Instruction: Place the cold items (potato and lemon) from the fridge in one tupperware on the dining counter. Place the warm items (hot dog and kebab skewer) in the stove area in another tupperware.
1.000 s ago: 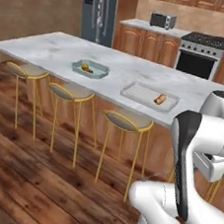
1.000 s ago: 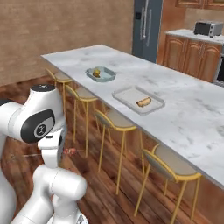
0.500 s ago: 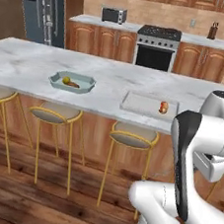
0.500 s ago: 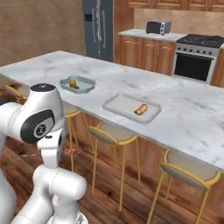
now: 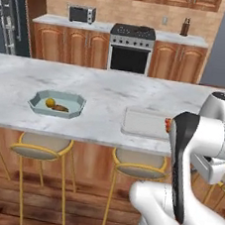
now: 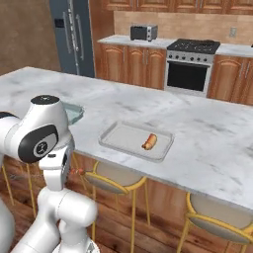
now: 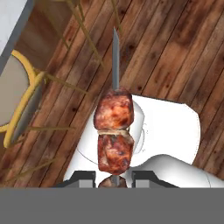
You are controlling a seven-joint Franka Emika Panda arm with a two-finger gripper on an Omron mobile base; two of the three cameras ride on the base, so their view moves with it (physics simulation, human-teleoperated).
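Observation:
In the hand view my gripper (image 7: 114, 179) is shut on the kebab skewer (image 7: 114, 131), two browned meat chunks on a metal spike that points away over the wooden floor. A red bit of the kebab skewer (image 6: 79, 172) pokes out beside my arm, below counter height. On the dining counter (image 5: 107, 94) a flat rectangular tupperware (image 6: 136, 140) holds the hot dog (image 6: 149, 141). An octagonal teal tupperware (image 5: 55, 103) holds the lemon (image 5: 49, 103) and the brown potato (image 5: 61, 108). My arm partly covers the rectangular tupperware (image 5: 144, 123) in the left base view.
Yellow-framed stools (image 5: 42, 148) (image 6: 116, 180) stand along the counter's near side, and one stool (image 7: 17, 100) is close to the hand. Behind the counter are the stove (image 5: 131, 47), a microwave (image 5: 81, 14), wooden cabinets and the fridge (image 6: 74, 34).
The whole scene has shifted as the base drove and turned; the counter now lies square in front with the stove behind it. The kebab skewer stays in the shut gripper.

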